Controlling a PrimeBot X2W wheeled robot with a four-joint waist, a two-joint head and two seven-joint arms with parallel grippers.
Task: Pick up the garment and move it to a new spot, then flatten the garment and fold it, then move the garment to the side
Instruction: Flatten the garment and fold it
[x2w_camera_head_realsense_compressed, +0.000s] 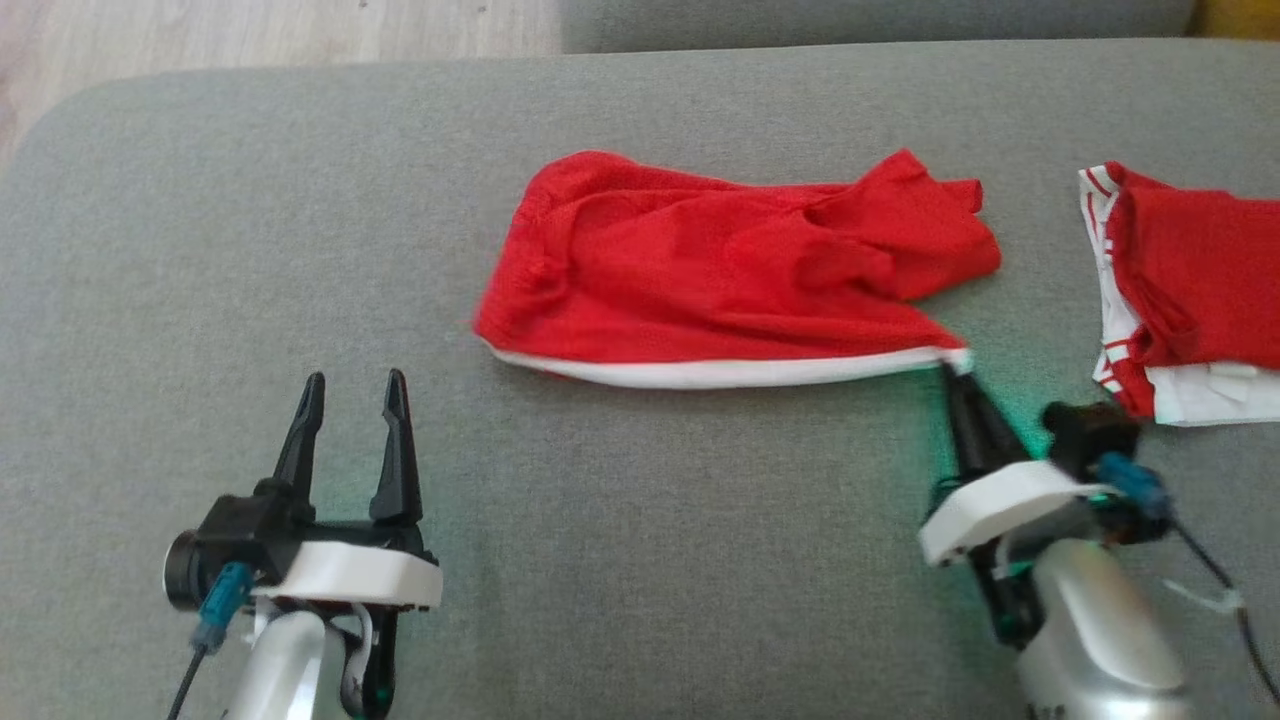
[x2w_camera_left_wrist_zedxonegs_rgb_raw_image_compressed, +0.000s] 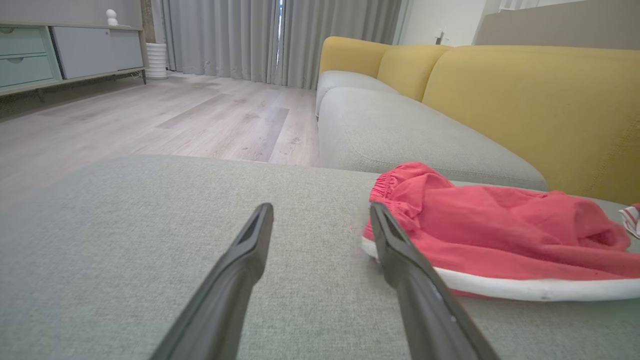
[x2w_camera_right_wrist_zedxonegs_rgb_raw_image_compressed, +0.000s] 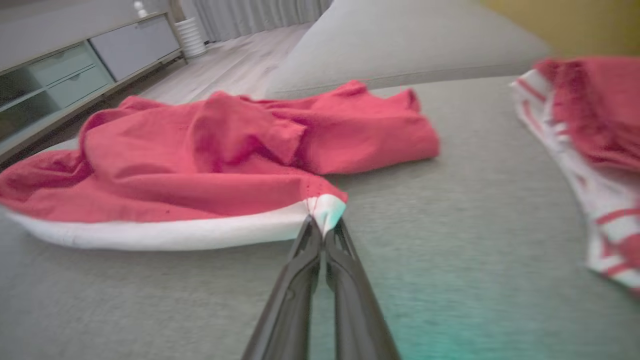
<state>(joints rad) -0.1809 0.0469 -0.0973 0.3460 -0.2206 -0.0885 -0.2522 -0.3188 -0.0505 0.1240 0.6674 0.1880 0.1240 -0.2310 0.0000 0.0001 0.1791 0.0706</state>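
I read the garment (x2w_camera_head_realsense_compressed: 720, 270) lying crumpled mid-cushion (x2w_camera_head_realsense_compressed: 250, 200) | right end effector (x2w_camera_head_realsense_compressed: 955, 370) clamped on its white hem corner, garment's 4 o'clock | left end effector (x2w_camera_head_realsense_compressed: 355, 385) fingers apart, 7 o'clock | light, floppy cloth (it'll trail): I'd grip the hem's 8 o'clock corner too.

Cushion (x2w_camera_head_realsense_compressed: 250, 250) free left; shorts (x2w_camera_head_realsense_compressed: 720, 270) centre; striped garment (x2w_camera_head_realsense_compressed: 1200, 280) right

Head camera looks steeply down; both wrist cameras skim low, sharing the garment (x2w_camera_head_realsense_compressed: 720, 270).
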